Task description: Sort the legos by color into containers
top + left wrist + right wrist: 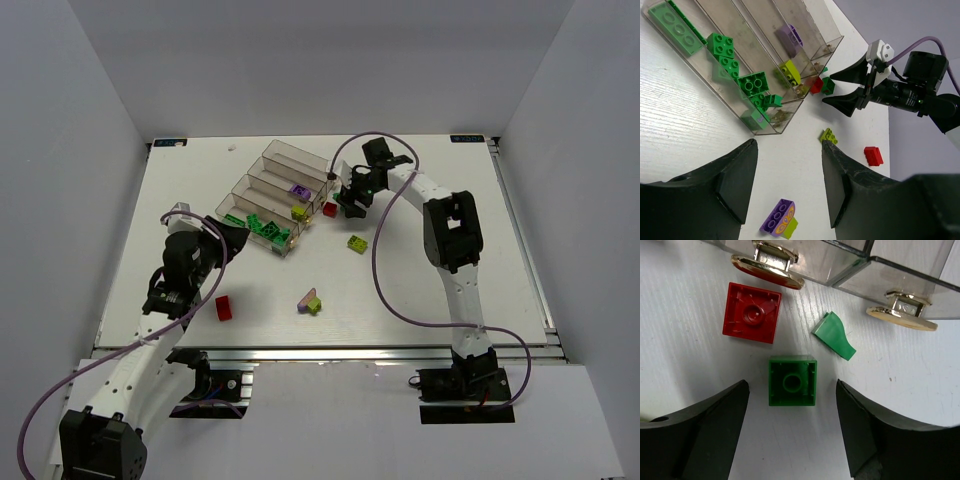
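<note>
The four joined clear containers stand at the back left of the table. In the left wrist view the nearest bin holds several green legos, the second a lime one, the third a purple one. My right gripper is open and low over a green lego lying studs down between its fingers, untouched. A red lego and a small green piece lie beside it. My left gripper is open and empty, raised behind and to the left of a purple-and-lime lego.
A lime lego lies right of the bins. A red lego lies by the left arm. Another red lego shows in the left wrist view past the lime one. Gold-coloured knobs stick out from the bin ends. A purple cable hangs over the table.
</note>
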Motion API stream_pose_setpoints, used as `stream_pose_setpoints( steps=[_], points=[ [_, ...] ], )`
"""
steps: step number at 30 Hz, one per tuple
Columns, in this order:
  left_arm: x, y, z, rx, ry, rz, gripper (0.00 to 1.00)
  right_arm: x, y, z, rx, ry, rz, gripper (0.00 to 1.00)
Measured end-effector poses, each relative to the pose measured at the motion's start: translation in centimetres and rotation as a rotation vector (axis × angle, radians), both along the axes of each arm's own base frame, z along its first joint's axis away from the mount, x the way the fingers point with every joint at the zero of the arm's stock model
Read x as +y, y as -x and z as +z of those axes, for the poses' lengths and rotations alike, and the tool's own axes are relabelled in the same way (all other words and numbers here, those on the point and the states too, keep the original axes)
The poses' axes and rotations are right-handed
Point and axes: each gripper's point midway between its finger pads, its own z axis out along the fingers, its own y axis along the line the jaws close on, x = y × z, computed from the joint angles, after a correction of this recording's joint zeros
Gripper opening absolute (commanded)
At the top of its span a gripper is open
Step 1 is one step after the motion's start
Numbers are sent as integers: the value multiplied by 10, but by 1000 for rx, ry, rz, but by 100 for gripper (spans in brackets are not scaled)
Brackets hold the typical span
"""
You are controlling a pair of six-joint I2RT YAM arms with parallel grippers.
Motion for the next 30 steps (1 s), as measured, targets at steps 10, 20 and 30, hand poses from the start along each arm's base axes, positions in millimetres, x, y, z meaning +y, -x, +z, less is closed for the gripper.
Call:
stream_pose_setpoints(
  steps=[10,20,30],
  points=[
    [-1,-3,-2,13,-1,-4,64,6,3,-1,0,-20,34,29],
    [-2,-4,1,0,4,-7,64,8,41,18,85,-92,59,6],
    [-6,-6,7,-31,20,-23,64,102,109,119,129,-320,180,9]
  ],
)
